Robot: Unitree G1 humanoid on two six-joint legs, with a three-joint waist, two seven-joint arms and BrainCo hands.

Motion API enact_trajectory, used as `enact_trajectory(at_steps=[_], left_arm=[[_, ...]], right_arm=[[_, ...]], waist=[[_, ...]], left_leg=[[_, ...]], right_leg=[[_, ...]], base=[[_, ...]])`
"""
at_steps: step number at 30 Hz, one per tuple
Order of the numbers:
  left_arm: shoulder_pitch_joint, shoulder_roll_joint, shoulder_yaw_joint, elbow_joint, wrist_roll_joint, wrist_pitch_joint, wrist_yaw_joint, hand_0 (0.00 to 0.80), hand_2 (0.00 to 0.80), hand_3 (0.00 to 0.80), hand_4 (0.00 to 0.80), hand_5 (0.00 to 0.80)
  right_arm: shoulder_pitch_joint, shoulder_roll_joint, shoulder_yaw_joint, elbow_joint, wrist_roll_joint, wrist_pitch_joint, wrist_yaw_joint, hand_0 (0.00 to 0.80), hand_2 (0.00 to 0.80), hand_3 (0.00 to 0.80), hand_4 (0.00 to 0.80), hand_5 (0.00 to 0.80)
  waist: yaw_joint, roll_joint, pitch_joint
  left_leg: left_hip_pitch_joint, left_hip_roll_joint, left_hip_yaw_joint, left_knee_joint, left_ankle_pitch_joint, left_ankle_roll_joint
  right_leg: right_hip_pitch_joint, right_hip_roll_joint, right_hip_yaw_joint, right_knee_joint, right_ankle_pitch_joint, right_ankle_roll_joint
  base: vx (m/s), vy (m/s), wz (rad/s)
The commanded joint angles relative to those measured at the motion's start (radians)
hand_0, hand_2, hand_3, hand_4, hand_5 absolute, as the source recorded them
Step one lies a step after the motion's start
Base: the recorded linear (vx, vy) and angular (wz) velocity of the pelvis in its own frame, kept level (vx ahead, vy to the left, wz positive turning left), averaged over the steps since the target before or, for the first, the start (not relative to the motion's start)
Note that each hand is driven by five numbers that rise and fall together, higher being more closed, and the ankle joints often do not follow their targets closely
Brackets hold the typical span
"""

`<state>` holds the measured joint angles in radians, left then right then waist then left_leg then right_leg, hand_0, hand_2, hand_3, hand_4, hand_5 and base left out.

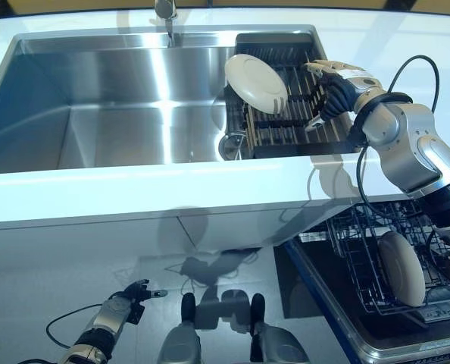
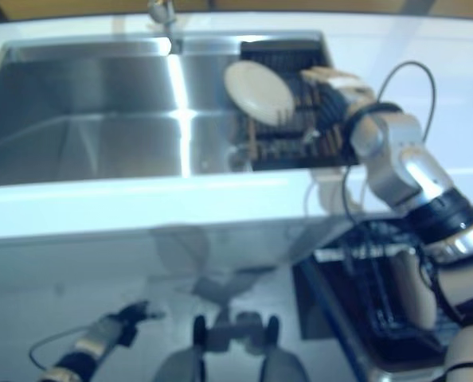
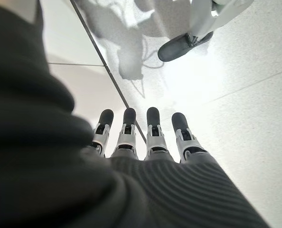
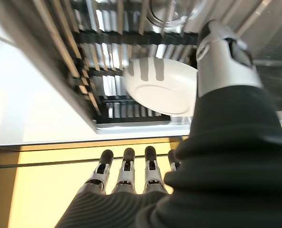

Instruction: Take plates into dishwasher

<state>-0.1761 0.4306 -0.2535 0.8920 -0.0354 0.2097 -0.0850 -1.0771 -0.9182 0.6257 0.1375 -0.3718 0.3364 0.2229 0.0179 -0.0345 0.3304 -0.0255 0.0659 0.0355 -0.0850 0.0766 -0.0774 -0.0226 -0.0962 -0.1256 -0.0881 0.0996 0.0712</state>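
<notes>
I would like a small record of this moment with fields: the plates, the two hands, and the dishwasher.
plate on rack: white plate leaning on edge in the dark drying rack over the sink
plate in dishwasher: one pale plate standing in the wire basket
right hand: right hand above the rack beside the white plate, fingers straight, holding nothing
left hand: left hand low near the floor, fingers straight, idle
dishwasher: open, at lower right

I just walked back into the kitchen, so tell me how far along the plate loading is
One plate already stands in the dishwasher rack. Nothing is in hand: the right hand is open over the drying rack in the sink, beside the white plate leaning there, not gripping it. The left hand hangs open and idle. That white plate is left.
</notes>
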Motion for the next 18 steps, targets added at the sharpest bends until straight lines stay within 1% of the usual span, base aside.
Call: enact_trajectory(at_steps=[1,5,9,12,15,18], left_arm=[[-0.047,0.006,-0.041,0.038,-0.038,-0.009,0.026,0.0,0.0,0.0,0.0,0.0],[-0.045,0.015,-0.039,0.034,-0.045,-0.012,0.035,0.0,0.0,0.0,0.0,0.0],[-0.046,0.013,-0.033,0.025,-0.062,-0.026,0.068,0.0,0.0,0.0,0.0,0.0],[-0.047,0.014,-0.016,0.002,-0.09,-0.052,0.105,0.0,0.0,0.0,0.0,0.0],[-0.057,0.017,-0.007,-0.017,-0.097,-0.043,0.131,0.0,0.0,0.0,0.0,0.0],[-0.071,0.036,-0.004,-0.012,-0.12,-0.025,0.141,0.0,0.0,0.0,0.0,0.0]], right_arm=[[-0.162,-0.023,0.049,0.021,-0.051,0.012,-0.048,0.0,0.0,0.0,0.0,0.0],[-0.199,-0.022,0.071,0.039,-0.037,0.022,-0.061,0.0,0.0,0.0,0.0,0.0],[-0.213,-0.023,0.088,0.044,-0.038,0.02,-0.055,0.0,0.0,0.0,0.0,0.0],[-0.194,-0.02,0.086,0.042,-0.052,0.01,-0.065,0.0,0.0,0.0,0.0,0.0],[-0.183,-0.021,0.083,0.042,-0.069,0.018,-0.06,0.0,0.0,0.0,0.0,0.0],[-0.186,-0.024,0.096,0.066,-0.08,0.014,-0.078,0.0,0.0,0.0,0.0,0.0]], waist=[[0.041,-0.025,-0.019],[0.05,-0.034,-0.017],[0.056,-0.04,-0.01],[0.062,-0.042,0.002],[0.064,-0.043,0.014],[0.065,-0.039,0.039]], left_leg=[[0.021,-0.023,-0.002,-0.002,-0.033,0.023],[0.011,-0.026,-0.01,-0.002,-0.03,0.022],[0.004,-0.026,-0.014,-0.002,-0.028,0.022],[-0.003,-0.026,-0.018,-0.002,-0.026,0.021],[-0.014,-0.024,-0.019,-0.002,-0.023,0.022],[-0.036,-0.023,-0.02,-0.002,-0.016,0.02]], right_leg=[[0.007,-0.028,0.014,0.001,-0.002,0.068],[0.001,-0.027,0.009,0.001,0.0,0.069],[-0.005,-0.027,0.005,0.001,0.002,0.069],[-0.009,-0.026,0.001,0.001,0.004,0.067],[-0.02,-0.025,0.001,0.001,0.007,0.067],[-0.04,-0.025,-0.002,0.001,0.013,0.069]], base=[[-0.011,0.003,0.14],[-0.003,-0.003,0.04],[0.0,-0.004,0.05],[0.024,-0.013,0.06],[0.006,-0.033,0.05],[-0.027,-0.03,0.07]])
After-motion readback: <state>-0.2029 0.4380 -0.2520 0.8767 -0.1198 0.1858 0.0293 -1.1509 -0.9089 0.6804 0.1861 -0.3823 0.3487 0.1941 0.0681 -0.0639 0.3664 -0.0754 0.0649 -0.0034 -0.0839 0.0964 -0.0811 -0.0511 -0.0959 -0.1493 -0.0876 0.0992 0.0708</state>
